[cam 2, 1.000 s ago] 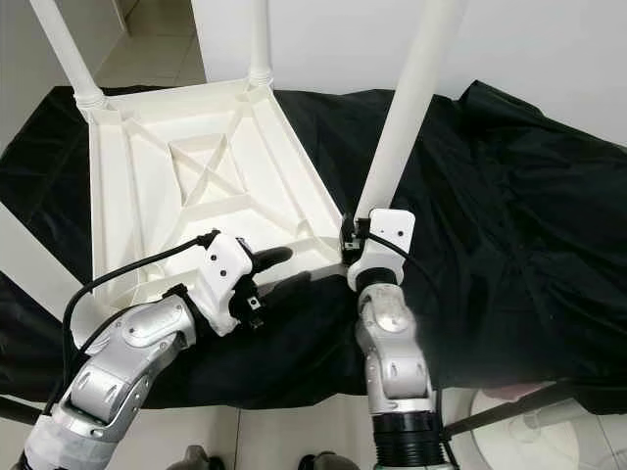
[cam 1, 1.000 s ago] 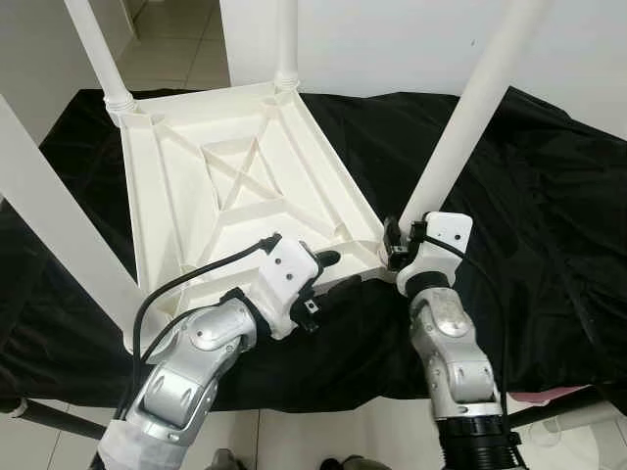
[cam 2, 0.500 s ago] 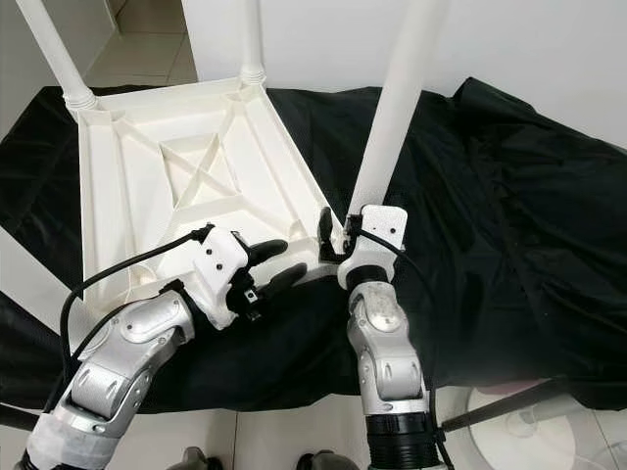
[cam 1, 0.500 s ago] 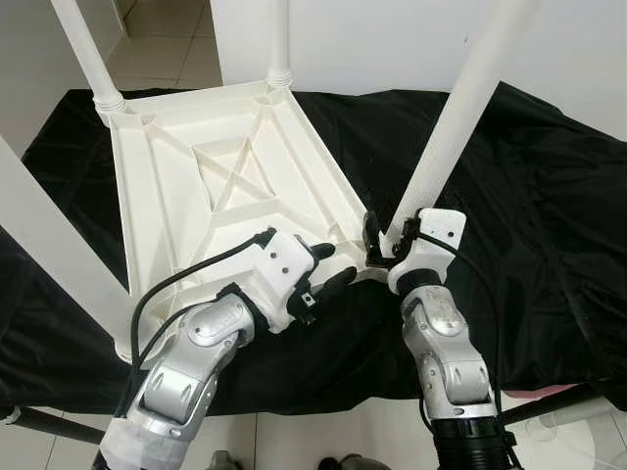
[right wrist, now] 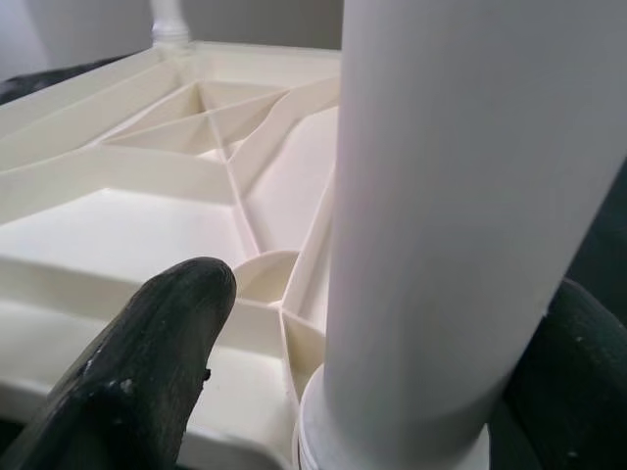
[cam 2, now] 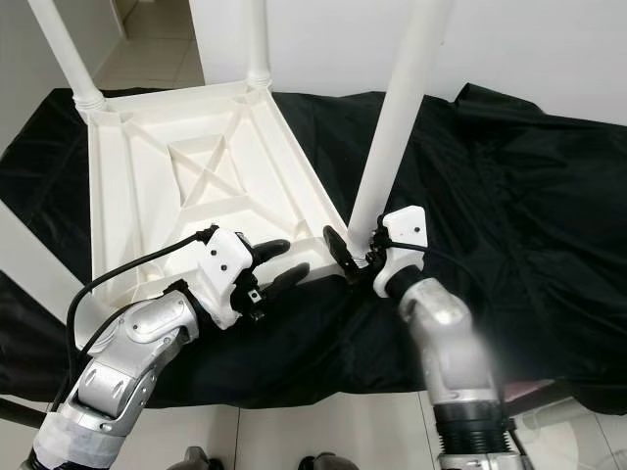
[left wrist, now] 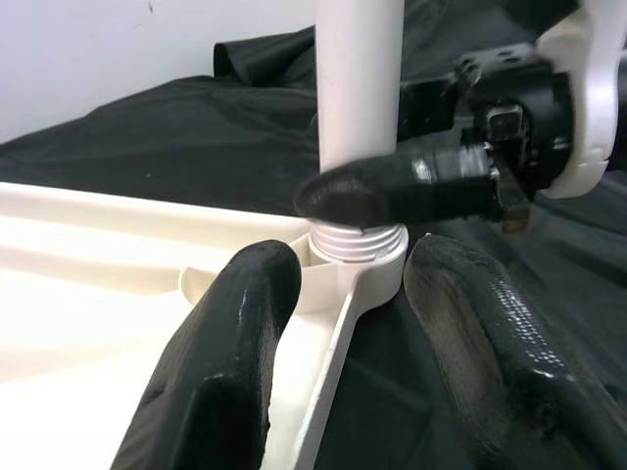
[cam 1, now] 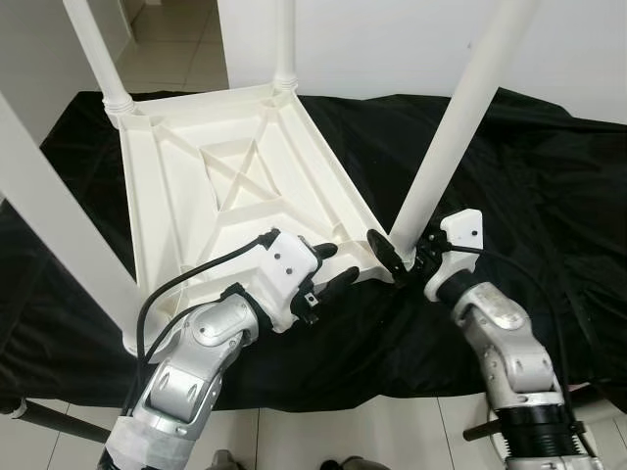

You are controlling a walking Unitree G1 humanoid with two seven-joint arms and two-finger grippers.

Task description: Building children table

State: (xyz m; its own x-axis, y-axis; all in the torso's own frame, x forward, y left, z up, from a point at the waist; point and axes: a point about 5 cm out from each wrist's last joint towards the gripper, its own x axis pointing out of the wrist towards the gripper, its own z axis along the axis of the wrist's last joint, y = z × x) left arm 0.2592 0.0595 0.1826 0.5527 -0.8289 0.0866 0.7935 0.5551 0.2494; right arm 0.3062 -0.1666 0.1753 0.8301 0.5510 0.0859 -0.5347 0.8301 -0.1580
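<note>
Eye views: the white table (cam 1: 235, 186) lies upside down on a black cloth (cam 1: 549, 196) so its sockets face up for the legs. Right gripper (cam 1: 400, 259) straddles the near-right leg (cam 1: 446, 157) at its base, probably to turn or steady it. Left gripper (cam 1: 328, 269), spread, grasps nothing, over the table's near rim. Three other legs stand in their corners, crowding the reach.

Left wrist: fingers (left wrist: 235, 343) parted, framing the threaded socket (left wrist: 359, 245).

Right wrist: fingers flank the leg, not clenched.

Table legs (cam 1: 460, 127): tops cut off by the upper frame edge.
Right forearm (cam 2: 446, 343): blurred.
Black cloth (cam 1: 549, 196): cropped at the right edge.
</note>
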